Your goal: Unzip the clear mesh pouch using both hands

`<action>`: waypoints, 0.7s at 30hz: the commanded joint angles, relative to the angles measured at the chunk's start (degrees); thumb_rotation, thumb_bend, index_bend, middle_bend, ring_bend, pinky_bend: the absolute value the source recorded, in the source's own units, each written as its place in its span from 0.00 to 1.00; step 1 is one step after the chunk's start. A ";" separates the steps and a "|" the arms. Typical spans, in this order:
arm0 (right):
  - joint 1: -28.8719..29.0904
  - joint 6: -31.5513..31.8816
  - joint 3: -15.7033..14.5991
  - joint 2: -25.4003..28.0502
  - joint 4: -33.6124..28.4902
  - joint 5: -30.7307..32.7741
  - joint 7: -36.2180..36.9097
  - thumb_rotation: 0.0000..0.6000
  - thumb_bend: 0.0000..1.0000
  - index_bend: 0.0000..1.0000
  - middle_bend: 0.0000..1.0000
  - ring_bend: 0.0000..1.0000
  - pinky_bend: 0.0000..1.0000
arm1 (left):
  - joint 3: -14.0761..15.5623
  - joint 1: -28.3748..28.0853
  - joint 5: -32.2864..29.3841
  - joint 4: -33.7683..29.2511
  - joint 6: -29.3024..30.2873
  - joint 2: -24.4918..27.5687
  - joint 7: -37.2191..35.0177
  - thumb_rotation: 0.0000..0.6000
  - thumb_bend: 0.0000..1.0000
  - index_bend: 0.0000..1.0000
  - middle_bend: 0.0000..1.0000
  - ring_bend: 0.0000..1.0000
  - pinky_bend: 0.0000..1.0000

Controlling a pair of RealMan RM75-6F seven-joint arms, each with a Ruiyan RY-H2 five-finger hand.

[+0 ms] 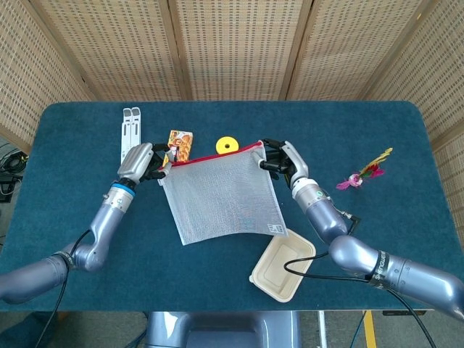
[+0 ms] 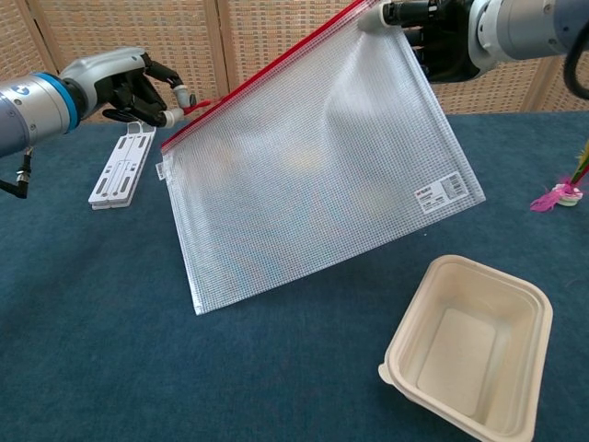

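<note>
Mesh pouch (image 2: 313, 157), label unreadable, gripped by left hand (image 2: 129, 87) and right hand (image 2: 442, 37).

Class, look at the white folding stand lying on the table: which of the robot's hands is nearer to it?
Left. The left hand is just beside the white stand, pinching the pouch's zipper pull. The right hand holds the pouch's far corner, across the table.

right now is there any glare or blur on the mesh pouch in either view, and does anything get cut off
Chest view: the mesh pouch is sharp, its grid readable, with only a soft pale sheen near its middle; the right hand runs off the top edge. Head view: even light, no hard shadows, the pouch reads as flat grey with the mesh too fine to resolve; the left hand is fully in frame.
</note>
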 commanded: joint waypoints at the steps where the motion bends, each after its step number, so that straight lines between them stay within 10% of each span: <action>1: -0.31 0.02 0.21 0.27 -0.07 -0.07 0.22 1.00 0.76 0.68 0.92 0.92 0.97 | 0.23 0.38 -0.13 0.24 -0.42 0.51 -0.22 1.00 0.57 0.85 1.00 0.96 1.00; 21: -1.80 1.50 0.62 1.55 -0.96 0.71 0.37 1.00 0.76 0.68 0.92 0.92 0.97 | 1.69 3.79 1.57 3.97 -2.24 2.53 -5.28 1.00 0.57 0.85 1.00 0.96 1.00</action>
